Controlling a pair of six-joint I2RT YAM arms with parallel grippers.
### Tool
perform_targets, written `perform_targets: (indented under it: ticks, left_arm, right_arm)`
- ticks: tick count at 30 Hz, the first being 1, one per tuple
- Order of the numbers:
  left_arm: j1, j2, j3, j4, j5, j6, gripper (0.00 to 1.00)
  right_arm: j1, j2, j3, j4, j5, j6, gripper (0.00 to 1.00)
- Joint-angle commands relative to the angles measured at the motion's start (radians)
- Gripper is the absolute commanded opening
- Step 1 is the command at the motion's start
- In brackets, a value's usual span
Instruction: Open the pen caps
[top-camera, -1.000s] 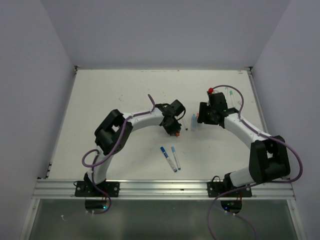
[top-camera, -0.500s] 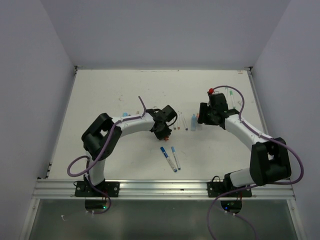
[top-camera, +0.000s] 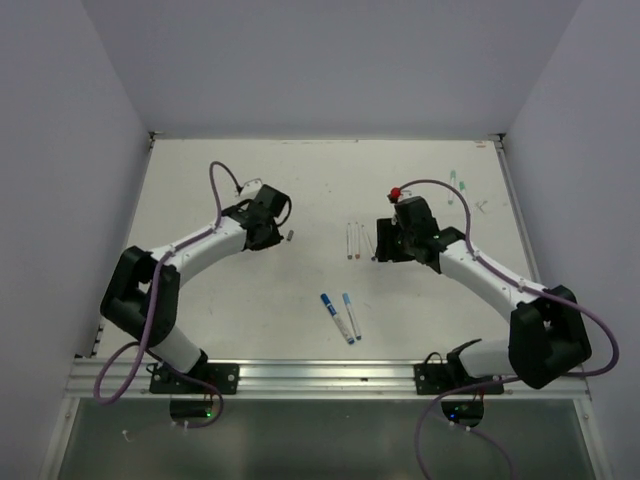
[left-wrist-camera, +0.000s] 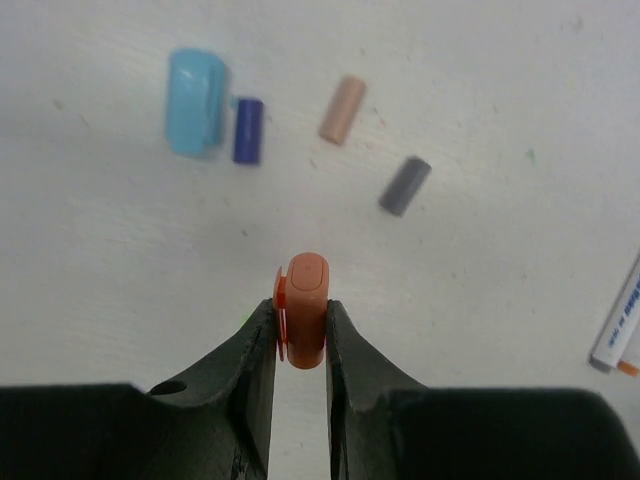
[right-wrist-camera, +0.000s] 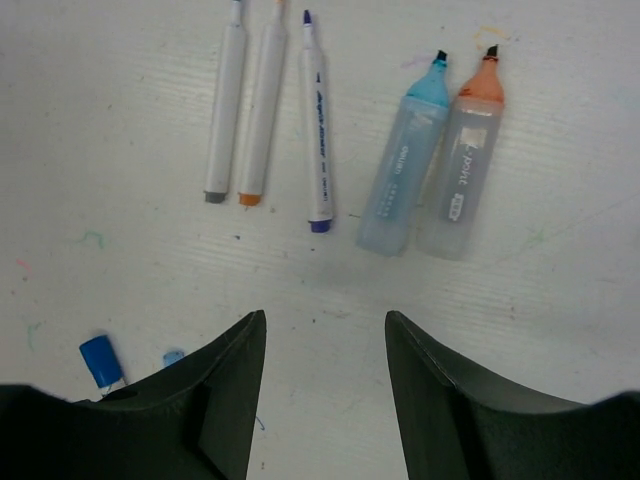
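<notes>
My left gripper (left-wrist-camera: 301, 310) is shut on an orange pen cap (left-wrist-camera: 305, 285), which stands upright between its fingers well above the table. Beyond it lie loose pen caps: light blue (left-wrist-camera: 195, 115), dark blue (left-wrist-camera: 248, 130), peach (left-wrist-camera: 342, 108) and dark grey (left-wrist-camera: 404, 185). In the top view the left gripper (top-camera: 272, 228) is at the left back. My right gripper (right-wrist-camera: 324, 320) hangs open and empty over bare table. Ahead of it lie three uncapped white pens (right-wrist-camera: 262, 110) and two uncapped highlighters, light blue (right-wrist-camera: 405, 170) and orange (right-wrist-camera: 462, 170).
Two capped pens (top-camera: 342, 317) with blue caps lie near the front middle; one blue cap (right-wrist-camera: 100, 360) shows by my right gripper's left finger. Small green items (top-camera: 455, 185) lie at the back right. A white pen end (left-wrist-camera: 618, 330) shows at the left wrist view's right edge.
The left arm has swung from the middle of the table to the left and back. The right gripper has moved a little left, over the highlighters.
</notes>
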Motion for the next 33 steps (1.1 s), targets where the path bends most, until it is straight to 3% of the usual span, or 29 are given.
perform_targets:
  ticks: [1, 5, 12, 21, 33]
  left_arm:
    - [0.108, -0.034, -0.016, 0.102, -0.016, 0.203, 0.0]
    - [0.217, -0.048, -0.029, 0.142, -0.004, 0.232, 0.0]
    - [0.283, 0.001, -0.02, 0.217, 0.001, 0.26, 0.0]
    - [0.331, 0.067, -0.048, 0.261, -0.021, 0.267, 0.01]
    - [0.392, 0.124, -0.105, 0.39, 0.099, 0.304, 0.15]
  right_arm:
    - [0.047, -0.041, -0.006, -0.022, 0.001, -0.014, 0.55]
    - [0.083, 0.0, 0.002, -0.025, -0.127, -0.038, 0.55]
    - [0.119, 0.071, 0.0, 0.032, -0.283, -0.028, 0.55]
    - [0.202, 0.19, -0.001, 0.048, -0.24, 0.017, 0.5]
    - [0.3, 0.106, -0.073, 0.053, -0.155, 0.1, 0.49]
